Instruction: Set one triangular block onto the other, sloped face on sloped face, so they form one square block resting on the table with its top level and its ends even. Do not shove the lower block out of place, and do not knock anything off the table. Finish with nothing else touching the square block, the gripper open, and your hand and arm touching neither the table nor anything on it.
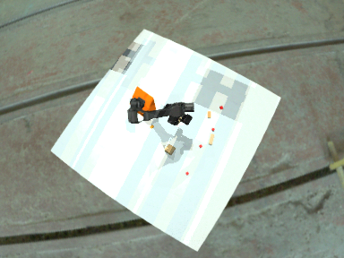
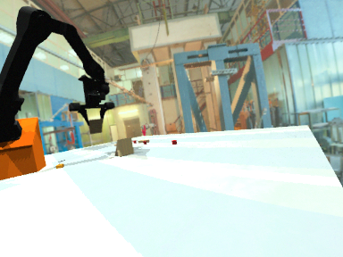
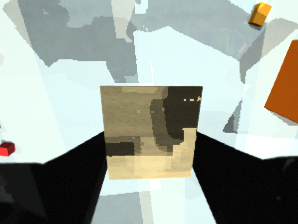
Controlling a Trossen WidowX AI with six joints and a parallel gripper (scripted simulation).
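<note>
My gripper (image 1: 180, 120) (image 2: 95, 123) is shut on one tan triangular block (image 2: 96, 128) (image 3: 142, 117). It holds this block high above the table. In the wrist view a square-looking face of the held block shows between the two black fingers; its slope is hard to judge. The other tan triangular block (image 1: 169, 150) (image 2: 124, 147) stands on the table, apart from the gripper and well below its height. In the top view it lies below the gripper in the picture, within shadow. It cannot be seen in the wrist view.
The orange arm base (image 1: 147, 100) (image 2: 22, 153) (image 3: 285, 87) stands at one side. A small orange piece (image 1: 151, 126) (image 2: 60, 166) (image 3: 259, 15) lies near it. Several small red cubes (image 1: 187, 173) (image 2: 174, 142) (image 3: 6, 149) and two light-orange pieces (image 1: 211, 139) (image 1: 209, 115) lie beyond the standing block.
</note>
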